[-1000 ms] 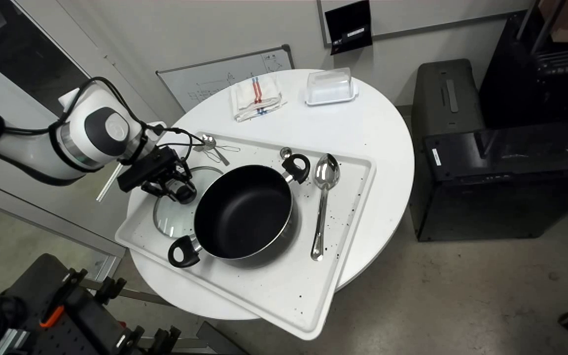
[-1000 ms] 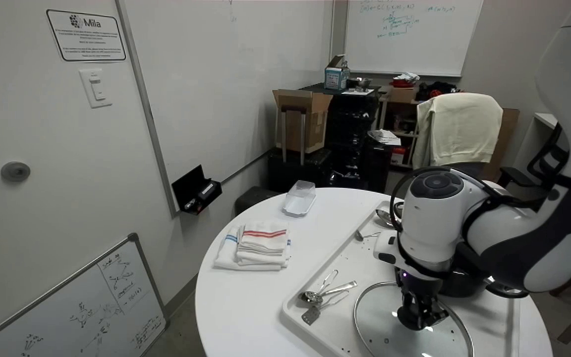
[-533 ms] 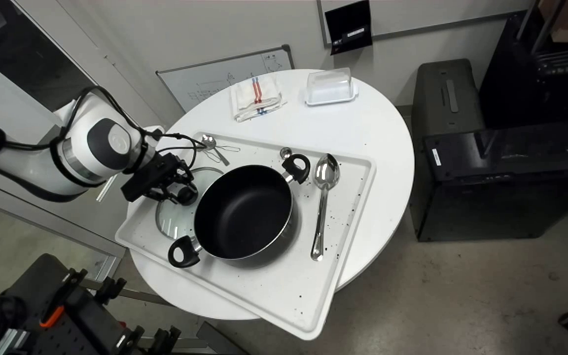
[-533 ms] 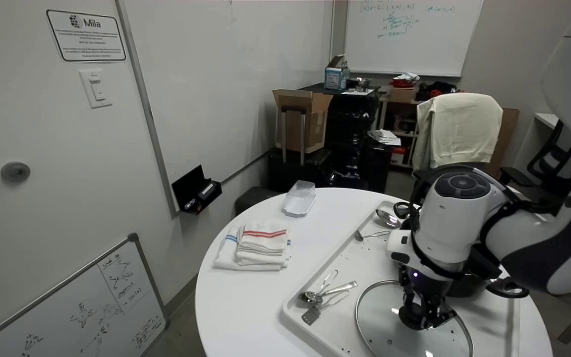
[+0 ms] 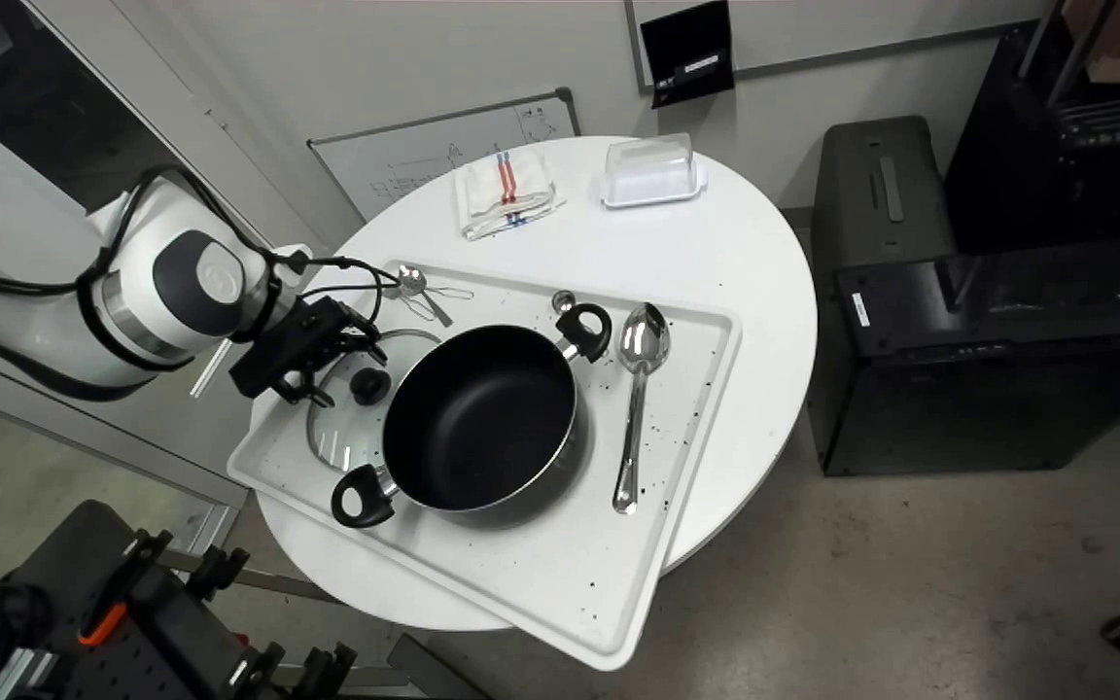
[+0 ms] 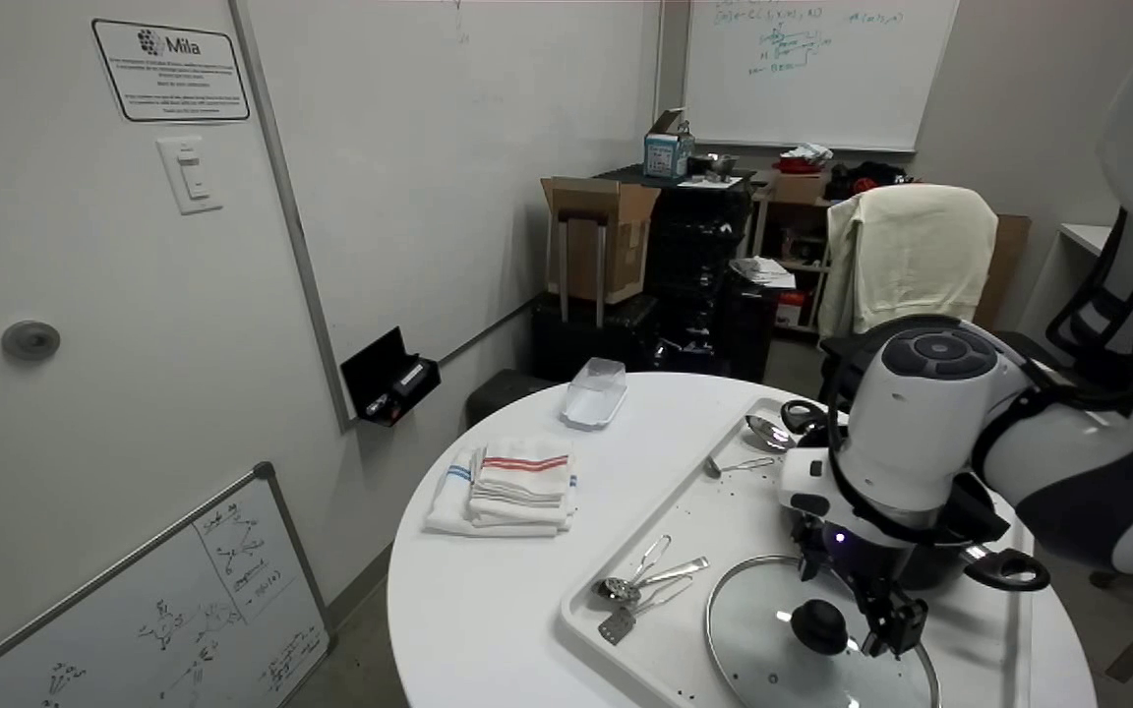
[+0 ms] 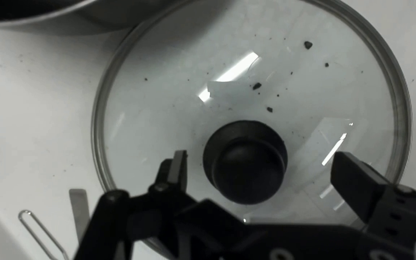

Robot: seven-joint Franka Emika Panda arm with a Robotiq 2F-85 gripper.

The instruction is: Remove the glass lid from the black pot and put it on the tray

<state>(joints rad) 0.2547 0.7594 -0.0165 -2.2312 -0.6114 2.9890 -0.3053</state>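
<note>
The glass lid (image 5: 346,428) lies on the white tray (image 5: 560,593), right beside the black pot (image 5: 482,418), whose inside is bare. In the wrist view the lid's dark knob (image 7: 247,169) sits between the fingers of my gripper (image 7: 260,162), with a gap on each side. Both exterior views show the gripper (image 6: 847,610) spread over the lid (image 6: 763,629), touching nothing that I can make out. Part of the lid's edge is hidden behind the pot in an exterior view. Whether lid and pot touch, I cannot tell.
A large metal spoon (image 5: 634,408) lies on the tray beyond the pot. Small utensils (image 6: 640,595) rest near the tray's edge by the lid. Folded towels (image 6: 517,487) and a clear-lidded butter dish (image 5: 652,173) stand on the round table. The pot's loop handle (image 5: 363,496) sticks out near the lid.
The gripper was closed around the lid's knob; its fingers have spread and drawn back a little from it. The lid shifted slightly at first, then stayed put on the tray.
</note>
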